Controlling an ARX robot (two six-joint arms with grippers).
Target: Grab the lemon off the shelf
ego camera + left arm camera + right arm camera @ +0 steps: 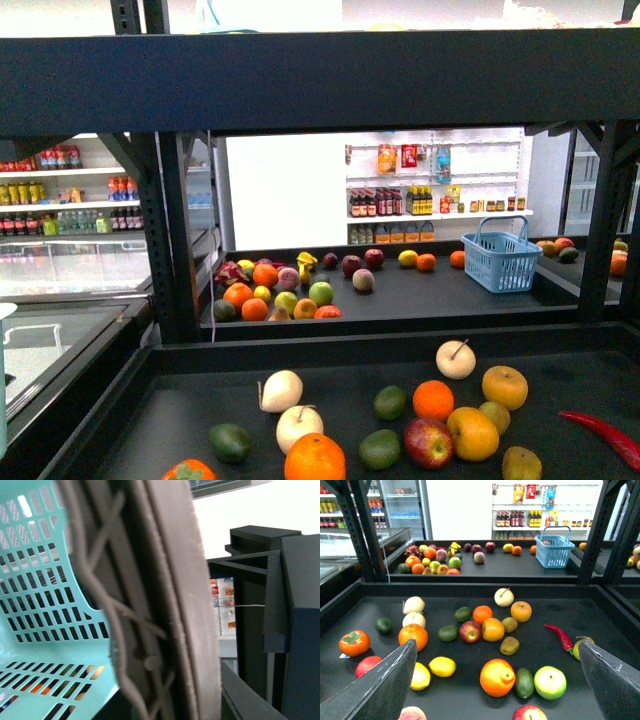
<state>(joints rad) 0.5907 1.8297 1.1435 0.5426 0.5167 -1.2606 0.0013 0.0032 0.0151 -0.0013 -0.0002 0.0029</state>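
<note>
The handle of a teal basket fills the left gripper's (165, 605) view; its jaw gap cannot be told. The lemon (442, 666) lies on the shelf's (545, 605) near deck, below the right gripper (497, 644), jaws wide.

I am looking into a shop, by all signs a grocery or small supermarket. The black produce shelf (200, 410) in front of me carries loose fruit (433, 399) on its lipped decks, with another heap on the deck behind. Beyond that stand white-backed shelves (440, 212) lined with rows of bottles and jars. To my left I see racks of bottled drinks (60, 205) above a glass display case (80, 275). A blue shopping basket (503, 258) sits on the far deck.
</note>
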